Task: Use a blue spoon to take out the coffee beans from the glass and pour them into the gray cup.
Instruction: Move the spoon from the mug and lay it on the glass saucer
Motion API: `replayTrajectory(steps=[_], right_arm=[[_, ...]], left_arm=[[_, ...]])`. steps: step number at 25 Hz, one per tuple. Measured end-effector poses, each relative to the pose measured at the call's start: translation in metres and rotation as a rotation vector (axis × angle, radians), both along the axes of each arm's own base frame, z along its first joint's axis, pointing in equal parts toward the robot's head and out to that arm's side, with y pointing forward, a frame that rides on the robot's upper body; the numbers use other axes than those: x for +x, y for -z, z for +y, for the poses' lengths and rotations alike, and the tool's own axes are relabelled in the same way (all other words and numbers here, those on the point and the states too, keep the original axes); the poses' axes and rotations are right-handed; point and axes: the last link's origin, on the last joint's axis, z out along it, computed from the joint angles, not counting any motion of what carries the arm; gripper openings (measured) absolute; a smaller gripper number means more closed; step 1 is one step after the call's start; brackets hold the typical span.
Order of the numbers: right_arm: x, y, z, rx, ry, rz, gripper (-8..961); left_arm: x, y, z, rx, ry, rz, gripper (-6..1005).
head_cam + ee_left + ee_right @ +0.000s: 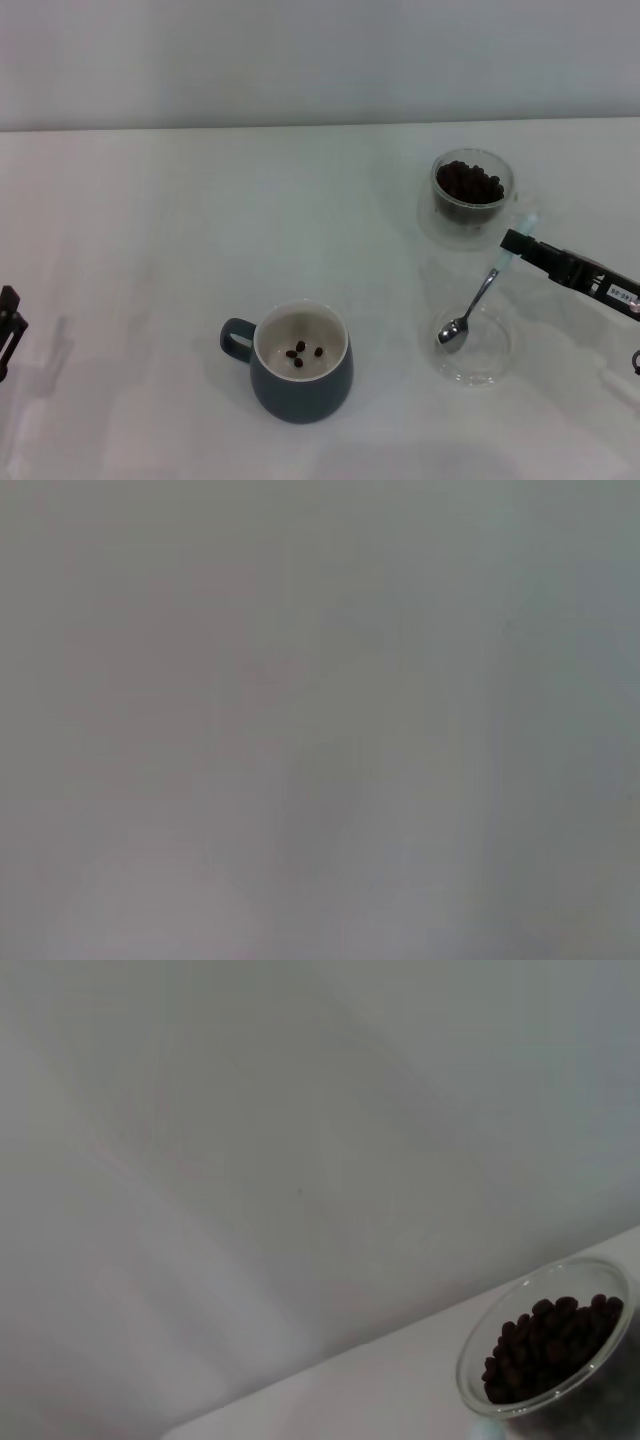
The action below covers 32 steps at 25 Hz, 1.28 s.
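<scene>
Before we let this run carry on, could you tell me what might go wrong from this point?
1. The right end effector grips the blue spoon only near the tip of its handle, so the spoon may pivot or slip.
2. The spoon's bowl sits low over the shallow glass dish; a careless move could knock it.
3. The glass is nearly full of coffee beans, so scooping could spill some onto the table before reaching the gray cup.

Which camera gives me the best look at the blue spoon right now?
The head view. It shows the blue spoon whole: the right gripper holds its pale handle, and its bowl sits over the shallow glass dish. The right wrist view shows only the glass of beans; the left wrist view shows no spoon.
</scene>
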Motion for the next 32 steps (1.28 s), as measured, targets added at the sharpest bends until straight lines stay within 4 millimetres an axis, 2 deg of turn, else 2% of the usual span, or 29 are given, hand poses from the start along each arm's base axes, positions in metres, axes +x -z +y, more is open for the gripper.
replayTrajectory(steps=[10,20,23,27,32], right_arm=[[0.000,0.007,-0.003,-0.050,0.014,0.001,149],[0.000,0.014,0.005,-0.072,0.023,-0.044,154],[-0.003,0.016,0.006,-0.072,0.018,-0.043,304],[-0.005,0.015,0.009,-0.064,0.012,-0.045,322],[-0.002,0.002,0.014,0.006,0.021,-0.033,344]], left_arm=[[0.002,0.000,0.003,0.003,0.007,-0.001,880],[0.001,-0.001,0.003,0.004,0.006,-0.001,880],[0.001,-0.001,0.003,0.008,0.000,-0.012,880],[0.000,-0.002,0.003,0.008,-0.002,-0.023,880],[-0.001,-0.003,0.002,0.008,-0.006,-0.022,879]])
